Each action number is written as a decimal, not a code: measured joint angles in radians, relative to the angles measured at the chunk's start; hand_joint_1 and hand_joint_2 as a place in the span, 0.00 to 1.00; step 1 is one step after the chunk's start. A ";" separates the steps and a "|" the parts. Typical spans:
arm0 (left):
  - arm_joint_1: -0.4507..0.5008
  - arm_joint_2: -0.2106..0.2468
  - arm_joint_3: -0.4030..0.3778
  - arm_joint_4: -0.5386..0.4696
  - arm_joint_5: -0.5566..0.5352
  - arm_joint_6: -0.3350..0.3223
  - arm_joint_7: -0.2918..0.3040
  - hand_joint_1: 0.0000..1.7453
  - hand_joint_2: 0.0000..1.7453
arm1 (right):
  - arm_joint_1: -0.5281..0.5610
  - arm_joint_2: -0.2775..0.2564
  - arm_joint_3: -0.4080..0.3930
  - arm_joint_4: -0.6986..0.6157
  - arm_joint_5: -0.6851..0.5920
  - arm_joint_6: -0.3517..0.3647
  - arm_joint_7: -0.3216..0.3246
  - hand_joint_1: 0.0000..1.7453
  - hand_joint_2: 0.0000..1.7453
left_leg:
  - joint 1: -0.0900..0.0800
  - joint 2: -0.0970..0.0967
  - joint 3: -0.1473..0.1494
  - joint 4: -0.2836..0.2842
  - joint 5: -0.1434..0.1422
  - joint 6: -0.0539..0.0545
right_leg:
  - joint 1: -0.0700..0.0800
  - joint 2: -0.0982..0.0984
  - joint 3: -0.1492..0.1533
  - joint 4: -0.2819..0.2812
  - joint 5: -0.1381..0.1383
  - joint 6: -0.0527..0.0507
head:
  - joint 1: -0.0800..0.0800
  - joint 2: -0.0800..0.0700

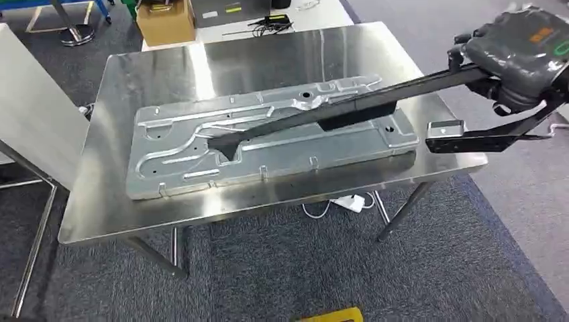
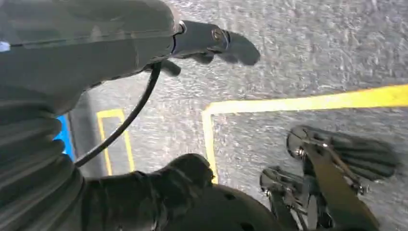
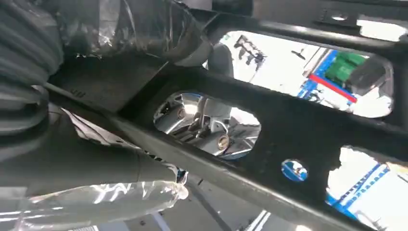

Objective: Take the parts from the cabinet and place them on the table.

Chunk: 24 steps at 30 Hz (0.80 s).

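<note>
My right hand (image 1: 520, 57), wrapped in a dark cover, grips a long black metal frame part (image 1: 349, 111) at the table's right end. The part slants down to the left, and its far tip hangs over a large silver stamped panel (image 1: 201, 151) lying on the steel table (image 1: 134, 74). A second black arm of the part (image 1: 483, 139) juts out past the table's right edge. In the right wrist view the black part (image 3: 308, 125) with its cut-outs runs close across the hand (image 3: 96, 159). My left hand (image 2: 202, 43) hangs above the grey floor, its fingers holding nothing.
A cardboard box (image 1: 166, 21) and a white bench with cables (image 1: 268, 20) stand behind the table. A white panel on a metal frame (image 1: 27, 107) stands at the left. Yellow floor tape (image 2: 298, 103) marks the grey carpet.
</note>
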 joint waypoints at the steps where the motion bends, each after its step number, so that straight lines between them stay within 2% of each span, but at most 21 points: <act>1: -0.001 0.000 0.000 0.000 0.000 0.001 0.002 0.00 1.00 | -0.003 0.002 0.000 0.000 -0.004 0.000 -0.002 1.00 1.00 | 0.000 0.000 0.003 -0.001 -0.004 0.006 | 0.000 0.000 -0.038 0.060 -0.026 0.000 | 0.000 0.000; 2: -0.002 0.000 0.000 0.000 0.000 0.002 0.003 0.00 1.00 | 0.000 0.005 0.000 0.000 -0.006 -0.002 -0.002 1.00 1.00 | 0.000 0.000 0.006 0.001 -0.010 0.005 | 0.000 0.000 -0.092 0.143 -0.053 0.003 | 0.000 0.000; 3: -0.004 0.000 0.000 0.000 -0.001 0.002 0.003 0.00 1.00 | 0.008 0.006 0.000 0.001 -0.007 -0.002 -0.002 1.00 1.00 | -0.001 -0.002 0.010 0.003 -0.018 0.006 | -0.001 0.000 -0.148 0.220 -0.068 0.007 | 0.000 0.000; 4: -0.005 0.000 0.000 0.000 -0.001 0.002 0.005 0.00 1.00 | 0.015 0.007 0.000 0.001 -0.007 -0.003 -0.002 1.00 1.00 | -0.001 -0.003 0.015 0.006 -0.026 0.006 | -0.002 0.000 -0.184 0.257 -0.059 0.009 | 0.000 0.000; 5: -0.004 0.000 0.000 0.000 -0.001 0.002 0.006 0.00 1.00 | 0.020 0.010 0.001 0.002 -0.007 -0.003 -0.002 1.00 1.00 | 0.000 -0.007 0.024 0.010 -0.037 0.005 | -0.002 0.000 -0.199 0.249 -0.026 0.012 | 0.000 0.000; 6: -0.003 -0.001 0.000 0.000 -0.002 0.002 0.006 0.00 1.00 | 0.020 0.011 0.002 0.003 -0.007 -0.003 -0.002 1.00 1.00 | 0.000 -0.009 0.034 0.016 -0.049 0.003 | -0.003 0.000 -0.192 0.204 0.024 0.014 | 0.000 0.000; 7: -0.001 -0.002 0.000 0.000 -0.005 0.002 0.006 0.00 1.00 | 0.020 0.012 0.002 0.003 -0.007 -0.003 -0.002 1.00 1.00 | 0.001 -0.011 0.044 0.023 -0.063 0.000 | -0.006 -0.001 -0.173 0.134 0.086 0.016 | 0.000 0.000; 8: 0.000 -0.002 0.000 0.000 -0.005 0.002 0.006 0.00 1.00 | 0.019 0.012 0.002 0.003 -0.007 -0.003 -0.002 1.00 1.00 | 0.001 -0.012 0.050 0.029 -0.071 -0.002 | -0.007 0.000 -0.160 0.089 0.119 0.016 | 0.000 0.000; 14: 0.000 -0.002 0.000 0.000 -0.005 0.002 0.006 0.00 1.00 | 0.019 0.012 0.002 0.003 -0.007 -0.003 -0.002 1.00 1.00 | 0.001 -0.012 0.050 0.029 -0.071 -0.002 | -0.007 0.000 -0.160 0.089 0.119 0.016 | 0.000 0.000; 17: 0.000 -0.002 0.000 0.000 -0.005 0.002 0.006 0.00 1.00 | 0.020 0.012 0.002 0.003 -0.007 -0.003 -0.002 1.00 1.00 | 0.001 -0.012 0.053 0.033 -0.078 -0.003 | -0.007 0.000 -0.151 0.056 0.140 0.017 | 0.000 0.000; 19: 0.000 -0.002 0.000 0.000 -0.005 0.002 0.006 0.00 1.00 | 0.020 0.012 0.002 0.003 -0.007 -0.003 -0.003 1.00 1.00 | 0.001 -0.012 0.057 0.036 -0.084 -0.005 | -0.007 0.000 -0.147 0.047 0.136 0.015 | 0.000 0.000; 20: 0.004 -0.002 0.000 0.000 -0.005 0.002 0.006 0.00 1.00 | 0.027 0.013 0.002 0.003 -0.007 -0.004 -0.004 1.00 1.00 | -0.001 -0.013 0.045 0.036 -0.090 -0.010 | -0.006 0.002 -0.148 0.060 0.122 0.014 | 0.000 0.000; 21: -0.004 -0.002 0.000 0.000 -0.003 0.001 0.005 0.00 1.00 | 0.022 0.014 0.005 0.003 -0.007 -0.004 -0.005 1.00 1.00 | -0.004 -0.013 0.050 0.053 -0.099 -0.015 | 0.001 0.004 -0.136 0.033 0.119 0.013 | 0.001 0.000; 22: -0.005 -0.003 0.000 0.000 -0.003 0.001 0.005 0.00 1.00 | 0.026 0.013 0.004 0.003 -0.008 -0.006 -0.005 1.00 1.00 | -0.003 -0.015 0.042 0.052 -0.097 -0.018 | 0.001 0.005 -0.128 0.024 0.098 -0.002 | 0.002 0.000; 23: -0.005 -0.003 0.000 0.000 -0.003 0.001 0.005 0.00 1.00 | 0.026 0.014 0.003 0.002 -0.008 -0.006 -0.005 1.00 1.00 | -0.003 -0.015 0.041 0.052 -0.097 -0.019 | 0.001 0.003 -0.130 0.021 0.099 -0.004 | 0.002 0.000; 24: -0.009 -0.001 0.000 -0.001 -0.002 0.002 0.006 0.00 1.00 | 0.027 0.016 0.003 0.003 -0.008 -0.005 -0.005 1.00 1.00 | -0.005 -0.013 0.044 0.060 -0.115 -0.031 | -0.008 0.002 -0.114 0.008 0.092 -0.014 | 0.002 0.000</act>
